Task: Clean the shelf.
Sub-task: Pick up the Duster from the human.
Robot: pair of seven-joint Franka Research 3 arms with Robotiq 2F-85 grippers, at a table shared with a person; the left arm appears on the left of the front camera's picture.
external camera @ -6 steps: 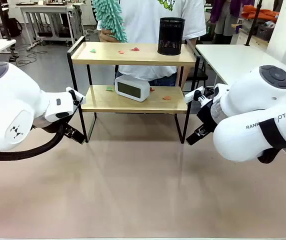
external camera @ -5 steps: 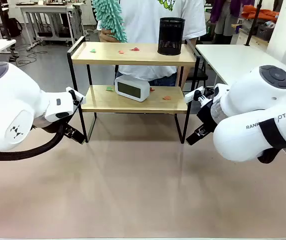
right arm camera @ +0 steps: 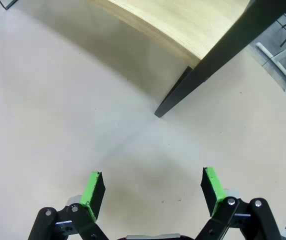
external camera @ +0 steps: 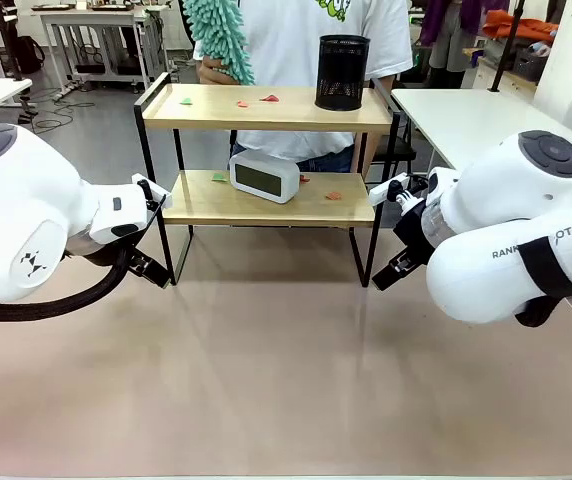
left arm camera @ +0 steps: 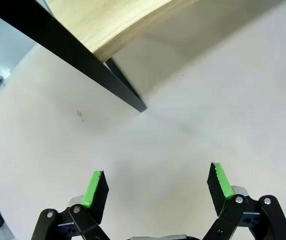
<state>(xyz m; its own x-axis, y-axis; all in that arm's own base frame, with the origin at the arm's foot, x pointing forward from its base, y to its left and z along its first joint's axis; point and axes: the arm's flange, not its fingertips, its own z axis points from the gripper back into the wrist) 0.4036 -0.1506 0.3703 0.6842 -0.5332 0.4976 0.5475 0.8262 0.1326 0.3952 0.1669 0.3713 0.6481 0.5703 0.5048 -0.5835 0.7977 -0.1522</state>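
Light-wood, black-framed shelf [external camera: 286, 110] — teal duster [external camera: 221, 35]; black bin [external camera: 343, 72]

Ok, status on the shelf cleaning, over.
Left pincer open, empty. Right pincer open, empty. Shelf carries clock, mesh cup, coloured scraps. Person holds duster behind it.

I find the duster [external camera: 218, 35] cut off at the top edge. Scraps [external camera: 269, 98] on the shelf [external camera: 296, 113] are too small to identify.

My front camera looks across counter [external camera: 266, 380] at shelf [external camera: 296, 108], mid-range. My wrist cameras tilt down, close at shelf's front legs; all share shelf.
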